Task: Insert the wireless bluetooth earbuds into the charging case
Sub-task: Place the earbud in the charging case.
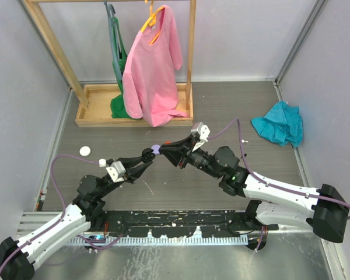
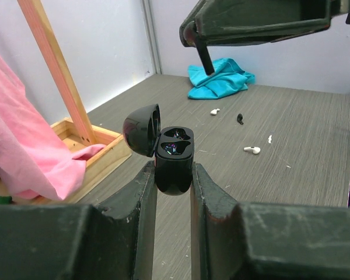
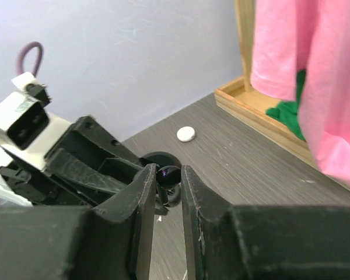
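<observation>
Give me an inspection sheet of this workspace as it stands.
Surface: grey wood-grain table.
Job's things: black charging case, lid open; a white earbud, another white earbud and a dark earbud loose on the table.
Clutter: teal cloth; white round case.
Grippers: left claw shut on the charging case; right claw poised near it, hold unclear.
Cables: purple cable along each arm.
Surroundings: wooden rack, pink shirt, green garment, grey walls.

Grey wood-grain floor [image 1: 233, 111], pale walls [image 1: 239, 35], wooden clothes rack [image 1: 93, 121] with pink shirt [image 1: 154, 76].
</observation>
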You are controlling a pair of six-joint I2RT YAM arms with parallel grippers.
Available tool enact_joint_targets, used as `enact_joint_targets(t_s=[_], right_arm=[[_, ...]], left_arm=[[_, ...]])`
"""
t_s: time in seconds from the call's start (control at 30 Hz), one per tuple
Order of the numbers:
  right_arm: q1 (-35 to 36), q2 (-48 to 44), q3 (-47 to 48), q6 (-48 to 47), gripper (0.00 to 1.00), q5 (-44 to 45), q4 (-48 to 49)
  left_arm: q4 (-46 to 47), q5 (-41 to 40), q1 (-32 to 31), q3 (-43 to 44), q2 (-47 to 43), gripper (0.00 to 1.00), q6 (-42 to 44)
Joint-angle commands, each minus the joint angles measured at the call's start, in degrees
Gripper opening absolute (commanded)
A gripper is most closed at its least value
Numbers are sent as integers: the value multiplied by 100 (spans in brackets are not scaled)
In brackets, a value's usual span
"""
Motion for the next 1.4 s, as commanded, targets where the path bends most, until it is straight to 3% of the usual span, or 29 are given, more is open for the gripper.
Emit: enact_joint_targets(t_s=[0.0,0.4,0.8,1.37], right_arm=[[235,164,-101,-344,22,-72,1362],[575,890,-271,-669,22,93,2453],[653,1104,-382,-849,20,444,2779],[742,1302,-516,-572,20,216,2953]], left_arm=[[459,-45,-18,24,-20,0,-57],[518,130,-19,37,-23,0,-129],[522,229,-19,40,-63,0,-160],[540,164,-17,27,-156,0,-225]])
